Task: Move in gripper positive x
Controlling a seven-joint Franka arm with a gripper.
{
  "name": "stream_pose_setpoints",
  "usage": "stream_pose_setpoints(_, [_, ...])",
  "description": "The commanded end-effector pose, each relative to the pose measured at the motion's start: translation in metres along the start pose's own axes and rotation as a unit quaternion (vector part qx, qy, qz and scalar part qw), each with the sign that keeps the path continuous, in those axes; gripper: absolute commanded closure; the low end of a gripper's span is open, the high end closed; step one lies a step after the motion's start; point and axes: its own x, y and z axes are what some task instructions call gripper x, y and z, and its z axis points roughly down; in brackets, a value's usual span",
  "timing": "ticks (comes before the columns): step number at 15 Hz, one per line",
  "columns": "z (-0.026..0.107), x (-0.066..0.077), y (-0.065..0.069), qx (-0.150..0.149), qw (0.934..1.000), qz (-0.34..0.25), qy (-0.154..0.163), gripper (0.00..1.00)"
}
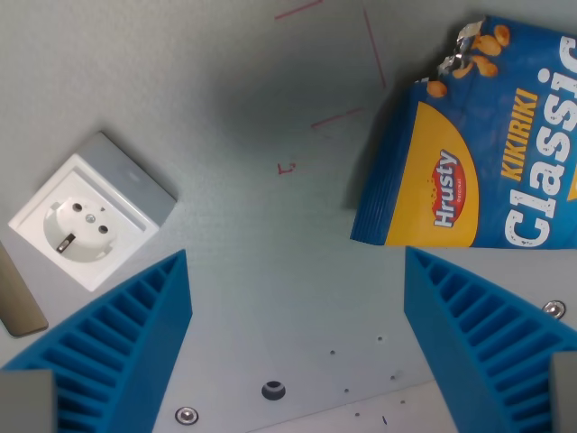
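Note:
My gripper (296, 271) is open and empty, with two blue ribbed fingers (117, 343) reaching up from the bottom corners of the wrist view. It hangs above a grey tabletop (270, 108). Nothing lies between the fingers. A blue Hrusty Kikiriki Classic snack bag (469, 153) lies at the wrist view's upper right, just above the right finger (478, 325). A white socket box (90, 216) sits at the wrist view's left, above the left finger.
Thin red lines (374, 45) are marked on the table near the top. A brown flat object (18, 298) shows at the left edge. Small screws (187, 415) and a dark hole (273, 390) sit in the table near the bottom.

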Motion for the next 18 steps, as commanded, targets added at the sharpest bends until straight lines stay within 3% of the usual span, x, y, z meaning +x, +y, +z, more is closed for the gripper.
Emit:
stream_pose_setpoints(1, [-0.001, 0.005, 0.000, 0.000, 1.0000, 0.000, 0.001, 0.00])
stream_pose_setpoints(18, [-0.001, 0.090, 0.000, 0.000, 1.0000, 0.000, 0.001, 0.00])
